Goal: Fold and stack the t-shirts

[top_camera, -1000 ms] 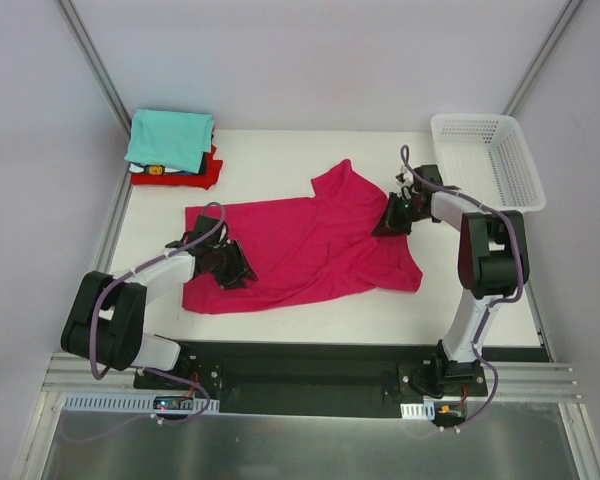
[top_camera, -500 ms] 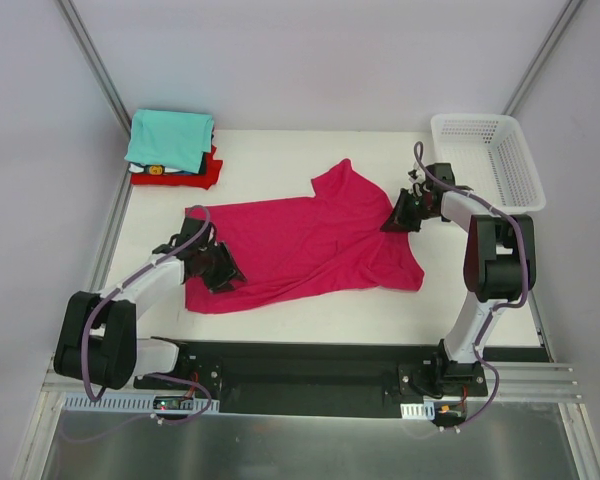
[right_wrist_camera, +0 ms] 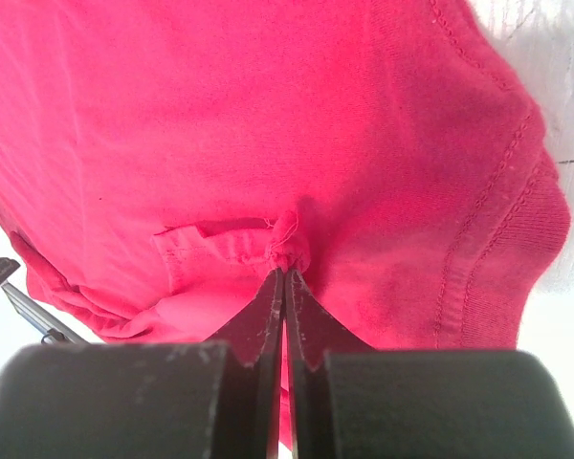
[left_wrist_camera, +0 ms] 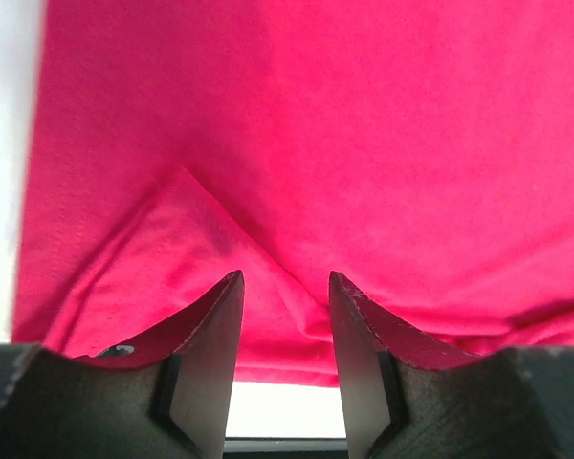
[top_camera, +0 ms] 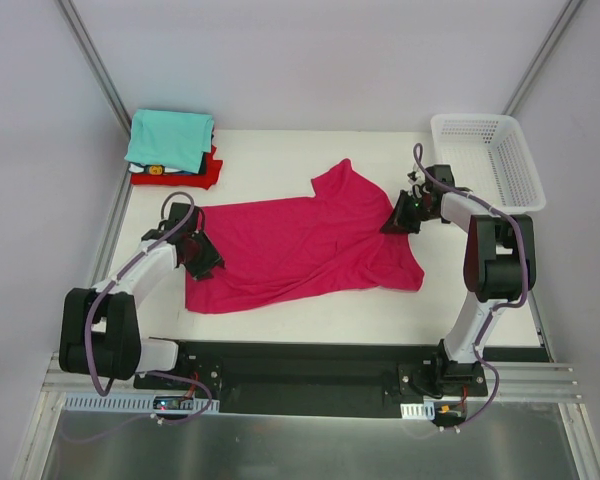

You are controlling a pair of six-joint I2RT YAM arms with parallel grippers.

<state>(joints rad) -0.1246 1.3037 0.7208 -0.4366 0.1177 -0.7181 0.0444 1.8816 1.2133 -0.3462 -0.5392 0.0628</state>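
While the magenta shirt (top_camera: pixel 300 245) is lying spread across the middle of the white table (top_camera: pixel 280 150), bare tabletop is showing all round it: a broad band along the far edge, a narrower strip along the near edge, and open patches at both ends. A folded stack is sitting in the far left corner, its teal shirt (top_camera: pixel 170 138) on top and a red shirt (top_camera: pixel 208 176) poking out beneath, with bare table separating it from the spread cloth. A white mesh basket (top_camera: pixel 525 178) is occupying the far right corner. The left gripper (top_camera: pixel 198 252) is hovering at the shirt's left edge, close to the table's left side. In the left wrist view this gripper (left_wrist_camera: pixel 285 279) is standing with its jaws partly apart and nothing pinched between them. The magenta cloth is filling the view beyond the tips, a turned-over flap is lying just ahead of them, and white table is showing along the hem at the left. The right gripper (top_camera: pixel 398 216) is reaching in at the shirt's right edge, between the cloth and the basket. In the right wrist view this gripper (right_wrist_camera: pixel 284 273) is pressing its jaws together on a small bunched tuft of the magenta fabric, and the rest of the shirt is spreading away from that pinch.
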